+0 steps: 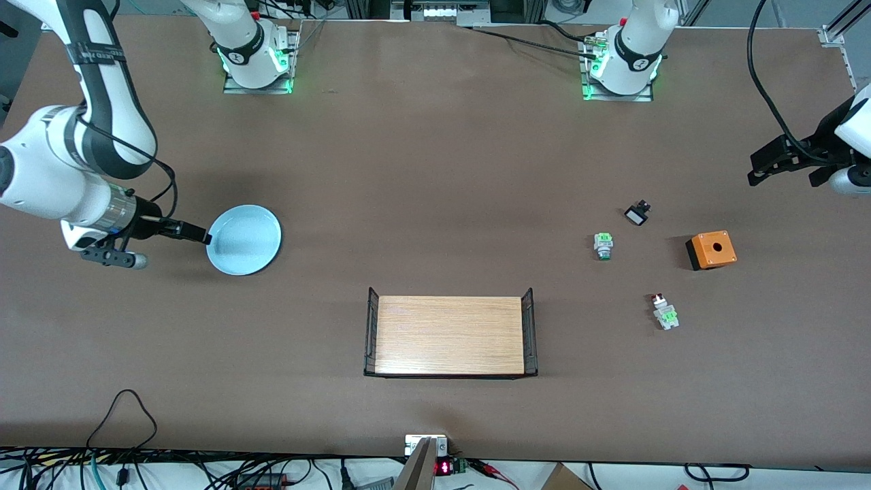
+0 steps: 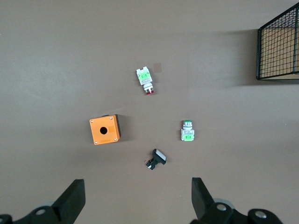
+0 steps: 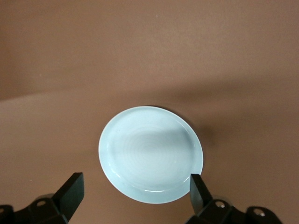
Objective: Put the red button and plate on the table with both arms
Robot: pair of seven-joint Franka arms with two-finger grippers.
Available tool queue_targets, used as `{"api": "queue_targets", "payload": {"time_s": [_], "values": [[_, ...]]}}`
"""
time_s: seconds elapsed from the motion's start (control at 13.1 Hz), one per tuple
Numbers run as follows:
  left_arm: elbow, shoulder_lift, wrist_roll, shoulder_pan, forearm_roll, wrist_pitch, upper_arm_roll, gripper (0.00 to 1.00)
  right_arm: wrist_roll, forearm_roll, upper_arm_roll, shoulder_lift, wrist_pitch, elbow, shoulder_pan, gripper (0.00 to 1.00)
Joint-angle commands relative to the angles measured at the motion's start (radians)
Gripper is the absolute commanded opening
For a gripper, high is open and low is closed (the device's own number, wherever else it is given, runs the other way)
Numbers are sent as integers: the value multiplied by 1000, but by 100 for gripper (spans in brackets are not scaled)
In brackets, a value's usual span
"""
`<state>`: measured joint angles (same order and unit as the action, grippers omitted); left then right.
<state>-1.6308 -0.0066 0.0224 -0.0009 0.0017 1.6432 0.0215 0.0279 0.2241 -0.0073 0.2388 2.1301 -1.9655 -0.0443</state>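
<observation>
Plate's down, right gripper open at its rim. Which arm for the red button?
Left. The left gripper hangs open over that end of the table, the red button in its wrist view. The right gripper is at the plate, toward the right arm's end.

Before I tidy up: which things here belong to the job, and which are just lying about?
Job:
- red button, on the table
- plate, at the right arm's end
- right end effector, open at the plate's rim
- left end effector, open, waiting

Lying about:
- green-and-silver switch
- black switch
- orange box
- wooden rack
</observation>
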Motion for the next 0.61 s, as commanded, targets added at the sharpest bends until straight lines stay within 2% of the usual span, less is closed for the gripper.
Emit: {"api": "queue_targets", "payload": {"time_s": [0.0, 0.23, 0.53], "values": [[-4, -19, 7, -1, 29, -13, -5, 100, 98, -78, 4, 7, -74, 82, 30, 100], [-4, -18, 7, -1, 29, -13, -5, 100, 159, -114, 3, 5, -201, 198, 70, 100], [-6, -19, 5, -1, 29, -13, -5, 100, 149, -238, 3, 5, -361, 387, 87, 100]]}}
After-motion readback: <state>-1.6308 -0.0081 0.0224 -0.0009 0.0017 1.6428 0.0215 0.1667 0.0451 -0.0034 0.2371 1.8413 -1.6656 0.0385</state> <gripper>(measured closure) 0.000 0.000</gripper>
